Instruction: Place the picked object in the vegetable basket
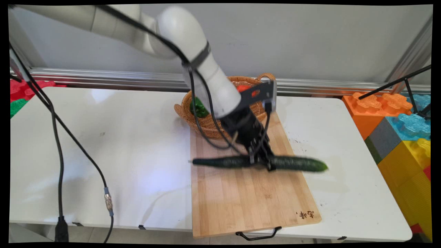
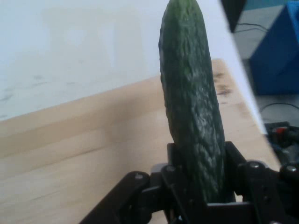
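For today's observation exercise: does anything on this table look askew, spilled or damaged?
Only small things. Dark specks mark the table right of the cutting board, whose near edge overhangs the table's front. The cucumber sits crosswise in the gripper, one end past the board's side. Nothing looks spilled or broken.

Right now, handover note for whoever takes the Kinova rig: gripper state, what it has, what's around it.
Gripper: the black two-finger gripper is shut on the long dark green cucumber, gripping it near its middle; the hand view shows a finger on each side of it.
Cucumber: lies crosswise over the light wooden cutting board, one end sticking out past the board's side. It does not touch the board.
Nearby: a woven wicker basket at the board's far end holds a green item and a red one, partly hidden by the arm.
Done or left: no job stated.
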Robot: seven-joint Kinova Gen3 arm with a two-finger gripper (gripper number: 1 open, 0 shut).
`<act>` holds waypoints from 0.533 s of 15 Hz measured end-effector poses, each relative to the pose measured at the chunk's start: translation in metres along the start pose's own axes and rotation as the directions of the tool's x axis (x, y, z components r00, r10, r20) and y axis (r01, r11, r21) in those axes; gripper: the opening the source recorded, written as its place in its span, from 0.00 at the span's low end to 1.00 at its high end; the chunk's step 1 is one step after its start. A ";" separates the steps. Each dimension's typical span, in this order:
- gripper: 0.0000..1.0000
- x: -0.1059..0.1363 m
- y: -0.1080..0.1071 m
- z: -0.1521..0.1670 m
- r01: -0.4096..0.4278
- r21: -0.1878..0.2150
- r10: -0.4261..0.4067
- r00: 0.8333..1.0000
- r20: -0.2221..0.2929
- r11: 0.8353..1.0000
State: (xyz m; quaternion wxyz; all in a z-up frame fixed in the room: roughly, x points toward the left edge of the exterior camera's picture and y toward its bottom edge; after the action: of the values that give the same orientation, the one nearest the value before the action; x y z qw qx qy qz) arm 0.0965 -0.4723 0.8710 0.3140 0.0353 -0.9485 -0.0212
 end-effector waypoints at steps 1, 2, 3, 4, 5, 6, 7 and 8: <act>0.00 0.002 -0.012 -0.010 0.011 0.027 -0.011 1.000 0.000 1.000; 0.00 0.003 -0.023 -0.018 0.022 0.051 -0.022 1.000 -0.001 0.998; 0.00 0.004 -0.038 -0.026 0.036 0.080 -0.036 0.999 -0.003 0.996; 0.00 0.004 -0.053 -0.033 0.050 0.111 -0.050 0.999 -0.006 0.993; 0.00 0.003 -0.065 -0.039 0.061 0.134 -0.060 0.998 -0.009 0.989; 0.00 0.003 -0.076 -0.044 0.072 0.157 -0.071 0.997 -0.013 0.985; 0.00 0.002 -0.090 -0.050 0.084 0.184 -0.082 0.996 -0.017 0.979; 0.00 0.002 -0.099 -0.053 0.092 0.200 -0.090 0.996 -0.020 0.976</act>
State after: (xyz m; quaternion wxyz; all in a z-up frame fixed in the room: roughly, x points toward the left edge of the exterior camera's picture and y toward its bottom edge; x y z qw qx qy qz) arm 0.1322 -0.5721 0.9081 0.3126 0.1101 -0.9416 0.0604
